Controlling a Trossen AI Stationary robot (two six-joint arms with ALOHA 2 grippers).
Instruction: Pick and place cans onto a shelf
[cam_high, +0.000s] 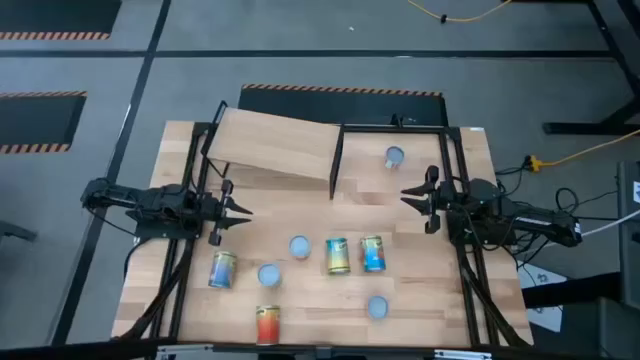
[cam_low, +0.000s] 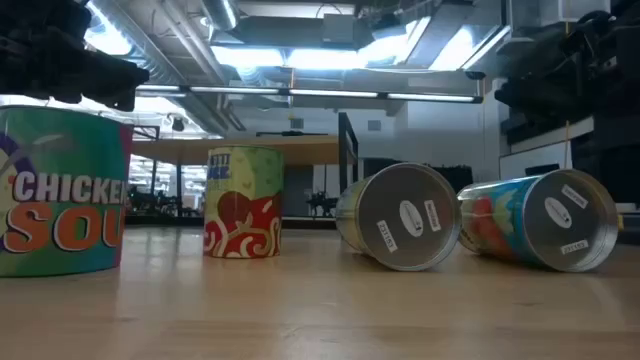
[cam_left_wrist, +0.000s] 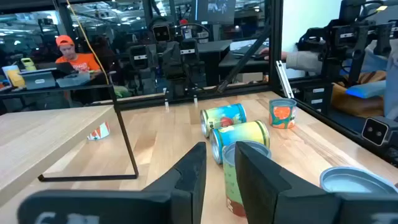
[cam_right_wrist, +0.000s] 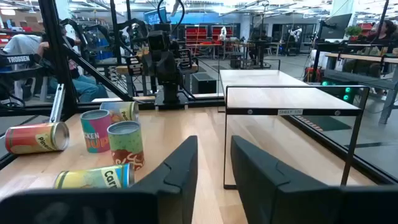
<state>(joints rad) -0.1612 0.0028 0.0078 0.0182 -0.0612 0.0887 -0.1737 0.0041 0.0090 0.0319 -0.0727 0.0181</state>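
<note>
Left claw (cam_high: 243, 211) hovered at the worktop's (cam_high: 420, 300) left side, fingers parted, holding nothing. Right claw (cam_high: 408, 194) hovered at the right side, fingers also slightly apart and empty. One can (cam_high: 394, 156) stood on the worktop, right of the divider. Seven other cans (cam_high: 338, 255) sat scattered on the worktop's front half, some upright, some on their sides.
</note>
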